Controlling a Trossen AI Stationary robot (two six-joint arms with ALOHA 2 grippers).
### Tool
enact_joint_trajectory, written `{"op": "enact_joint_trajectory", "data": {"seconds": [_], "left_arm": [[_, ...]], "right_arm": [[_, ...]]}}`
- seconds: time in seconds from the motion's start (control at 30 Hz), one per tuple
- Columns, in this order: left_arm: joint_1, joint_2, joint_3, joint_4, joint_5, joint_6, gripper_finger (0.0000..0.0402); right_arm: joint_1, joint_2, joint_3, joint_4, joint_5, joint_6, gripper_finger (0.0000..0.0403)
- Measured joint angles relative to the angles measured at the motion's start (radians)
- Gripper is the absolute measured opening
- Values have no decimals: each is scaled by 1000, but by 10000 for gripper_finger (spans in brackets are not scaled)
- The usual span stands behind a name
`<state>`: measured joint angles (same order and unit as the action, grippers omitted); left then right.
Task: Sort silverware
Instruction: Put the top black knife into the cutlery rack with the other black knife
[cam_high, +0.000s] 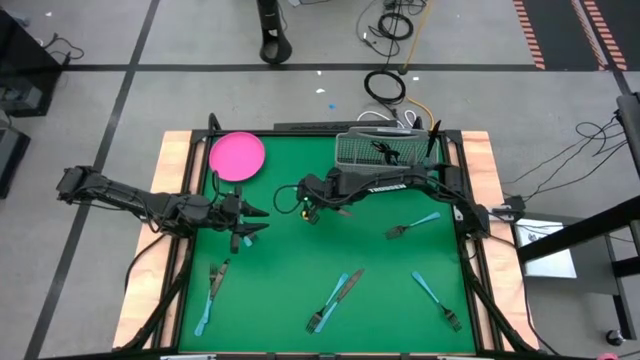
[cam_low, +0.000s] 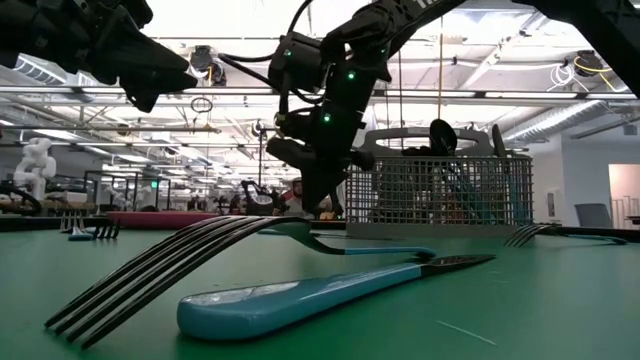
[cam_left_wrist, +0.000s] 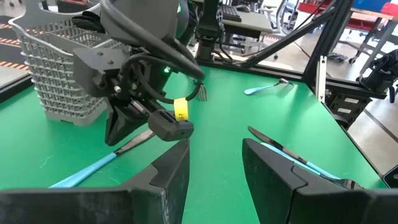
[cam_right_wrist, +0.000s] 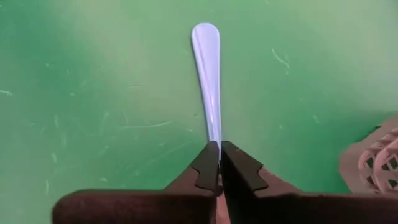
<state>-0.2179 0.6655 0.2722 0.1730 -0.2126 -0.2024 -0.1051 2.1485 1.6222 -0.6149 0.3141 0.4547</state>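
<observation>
Green felt covers the tabletop (cam_high: 300, 270), framed in pale wood, with a grey taped floor and loose cables around it; the low view looks into a bright workshop with ceiling trusses. At the far edge stand a wire basket (cam_high: 378, 150) and a pink plate (cam_high: 237, 156), likely the sorting targets. The right claw (cam_high: 312, 208) is shut and empty just above 1 piece of silverware (cam_right_wrist: 209, 74) with a light blue handle, which lies on the table. The left claw (cam_high: 257, 222) hangs released just beside it near mid-table, apparently waiting. About 6 more pieces lie scattered toward the near edge, including a fork (cam_high: 412, 226) and a crossed fork and knife pair (cam_high: 334, 299).
</observation>
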Motion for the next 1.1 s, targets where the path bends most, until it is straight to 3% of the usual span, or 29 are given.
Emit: {"op": "enact_joint_trajectory", "data": {"seconds": [0.33, 0.5, 0.67, 0.87, 1.1], "left_arm": [[0, -3, 0, 1, 6, -1, 150], [0, -7, 0, 1, 7, -1, 150], [0, -10, 0, -1, 7, -1, 150], [0, -10, 0, -2, 8, -1, 150], [0, -10, 0, -2, 8, -1, 150]], "right_arm": [[2, 45, 2, 12, -6, 4, 114], [2, 72, 2, -3, -7, 5, 137], [3, 84, 6, -21, -9, 24, 108], [2, 96, 9, -46, -29, 31, 13], [2, 97, 7, -50, -25, 34, 5]]}}
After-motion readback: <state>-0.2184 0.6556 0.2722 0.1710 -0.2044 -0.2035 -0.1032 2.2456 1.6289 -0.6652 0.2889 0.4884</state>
